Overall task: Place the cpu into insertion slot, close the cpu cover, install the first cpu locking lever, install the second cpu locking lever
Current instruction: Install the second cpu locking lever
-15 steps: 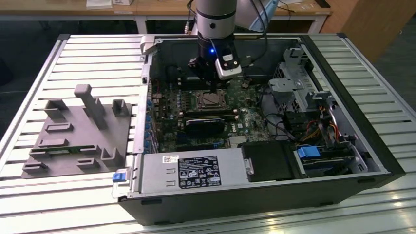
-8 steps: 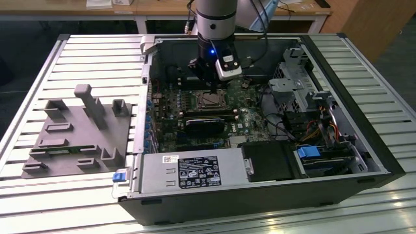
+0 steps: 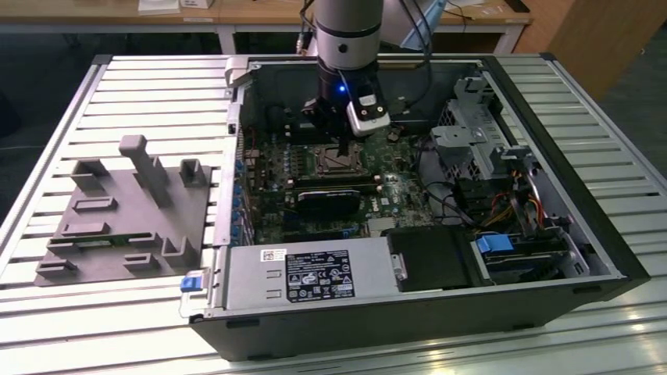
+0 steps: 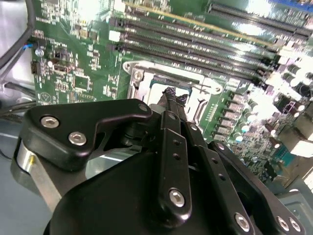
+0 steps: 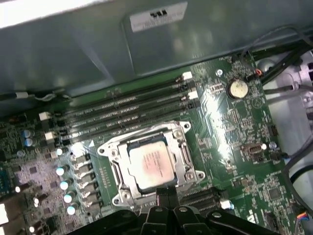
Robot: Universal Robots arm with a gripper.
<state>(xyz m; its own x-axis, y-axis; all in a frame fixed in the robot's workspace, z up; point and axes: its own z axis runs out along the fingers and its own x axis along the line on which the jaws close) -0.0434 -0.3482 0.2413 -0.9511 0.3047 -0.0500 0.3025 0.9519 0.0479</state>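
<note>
A slatted metal table (image 3: 136, 86) carries a grey fixture block (image 3: 125, 211) and, to the exterior view's right of it, the open computer case (image 3: 417, 312). The cpu (image 5: 151, 161), pale and square, lies flat in the insertion slot (image 5: 116, 169) under the lowered cpu cover (image 5: 146, 135). The gripper (image 5: 165, 192) hovers at the socket's edge, fingers pressed together on nothing

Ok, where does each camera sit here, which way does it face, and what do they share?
Exterior view: off the arm, above the open case, looking down; arm and pincer over the board.
First wrist view: on the arm, facing down at the cpu under the cover; pincer at the edge.
Second wrist view: on the arm, behind the pincer, facing the slot.
All share the slot.
</note>
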